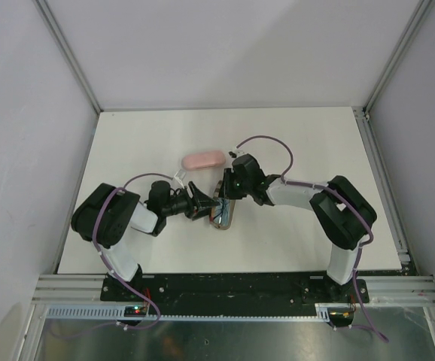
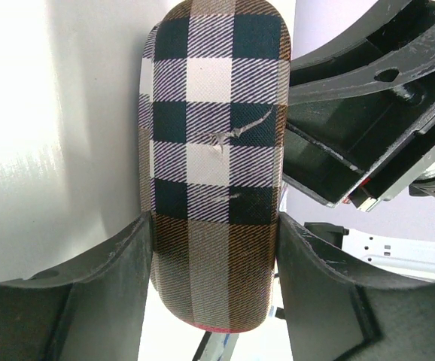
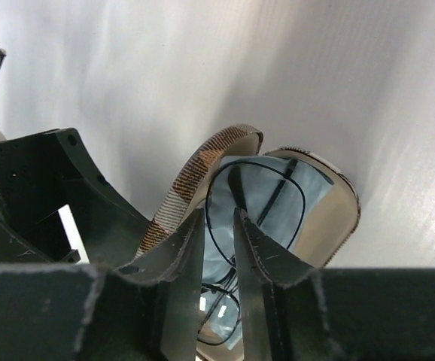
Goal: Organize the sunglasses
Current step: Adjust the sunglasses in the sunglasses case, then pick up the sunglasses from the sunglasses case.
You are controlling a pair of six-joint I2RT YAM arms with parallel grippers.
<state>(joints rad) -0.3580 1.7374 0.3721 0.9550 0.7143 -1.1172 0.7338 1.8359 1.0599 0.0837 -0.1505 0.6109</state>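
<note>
Centre of the table (image 1: 308,143): one checkered case (image 2: 214,113), lid open, pinched across its narrow width by the left claw (image 2: 214,233), a finger flat against each long side. Runs lengthwise roughly near to far in the overhead view, tilted a little. Inside it, on pale blue lining or cloth (image 3: 319,184), one pair of sunglasses (image 3: 259,199), thin dark wire with rounded clear lenses, lying along the case's length. Reaching down into that opening from the far-right side, the right claw (image 3: 219,226), fingers drawn nearly together with only a slit between, that slit running along the case's length, tips down among the wire rims. Cannot tell whether pinching the frame or merely close to it. Much the nearer of the two to the glasses, so likely the one for any move on them; probably calls for a straight lift or release, with the left bracing the case. Counted: two claws, one pair of glasses in sight, no second pair visible, one checkered case, one pink case (image 1: 204,159) just beyond it, apart from both claws.
</note>
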